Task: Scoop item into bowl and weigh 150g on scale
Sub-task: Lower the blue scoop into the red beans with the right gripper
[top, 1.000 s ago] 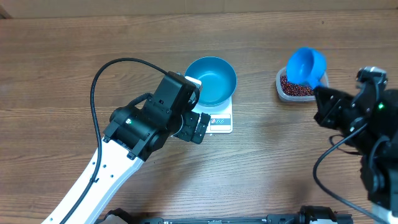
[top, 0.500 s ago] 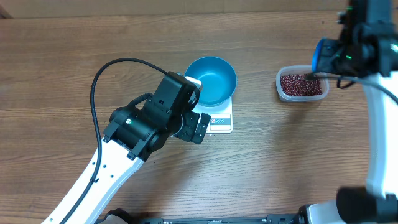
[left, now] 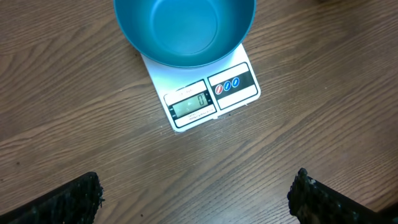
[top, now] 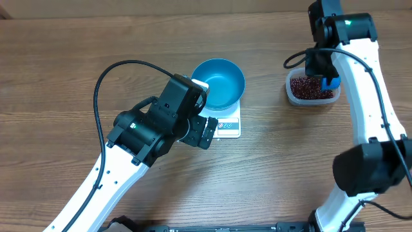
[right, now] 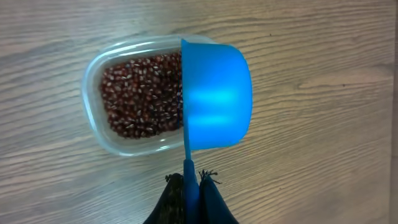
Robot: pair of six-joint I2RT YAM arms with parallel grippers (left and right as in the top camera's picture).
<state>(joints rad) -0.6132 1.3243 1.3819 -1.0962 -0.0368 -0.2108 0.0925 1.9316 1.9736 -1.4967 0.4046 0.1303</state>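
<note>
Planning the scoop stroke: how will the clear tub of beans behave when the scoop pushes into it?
The tub looks thin-walled and light, resting unbraced on the smooth table, so it will likely slide rather than tip. The beans, loose glossy grains, should part easily; its low, wide shape also argues against tipping.

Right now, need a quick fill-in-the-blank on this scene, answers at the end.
The bowl standing on the scale is ___ inside.
The left gripper is ___ and holds nothing.
The right gripper is shut on the handle of the blue ___.
The clear tub holds the ___.
Missing words: empty; open; scoop; beans.
</note>
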